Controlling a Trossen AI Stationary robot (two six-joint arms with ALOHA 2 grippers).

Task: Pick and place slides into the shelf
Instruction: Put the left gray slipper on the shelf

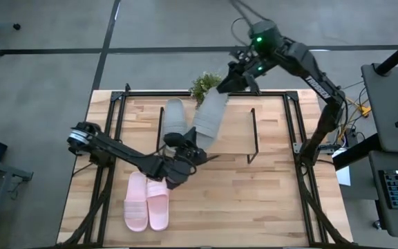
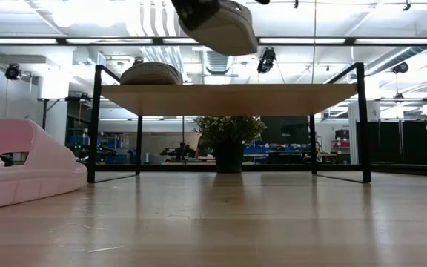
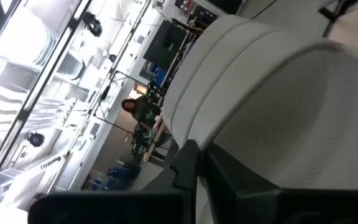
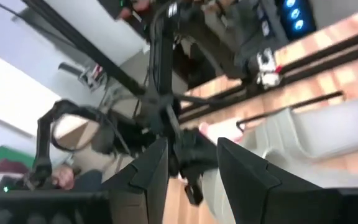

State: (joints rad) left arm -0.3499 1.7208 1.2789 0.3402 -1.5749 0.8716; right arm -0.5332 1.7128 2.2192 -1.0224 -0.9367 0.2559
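My left gripper (image 1: 186, 151) is shut on a grey-green slide (image 1: 210, 116), which shows high above the shelf (image 2: 228, 99) in the low view (image 2: 217, 24). The other grey-green slide (image 1: 173, 117) lies flat on the shelf's left end (image 2: 150, 74). The pale pink pair (image 1: 147, 202) lies side by side on the table near its near edge; one pink slide (image 2: 21, 163) fills the low view's left. My right gripper (image 1: 235, 77) hangs open over the table's far edge, touching nothing. My left gripper holds the grey-green slide by its near end (image 1: 193, 140), coming from the table's near left side. One finger (image 3: 191, 168) lies against the slide's pale body (image 3: 278, 99); the exact hold is hidden by the slide. It is lifted clear above the shelf plank (image 1: 233, 131), running slantwise toward the far edge.
A small potted plant (image 1: 204, 84) stands at the table's far edge behind the shelf, close to my right gripper. The shelf's black legs (image 2: 93, 126) stand on the tabletop (image 1: 254, 200). Bare shelf plank lies to the right of the held slide.
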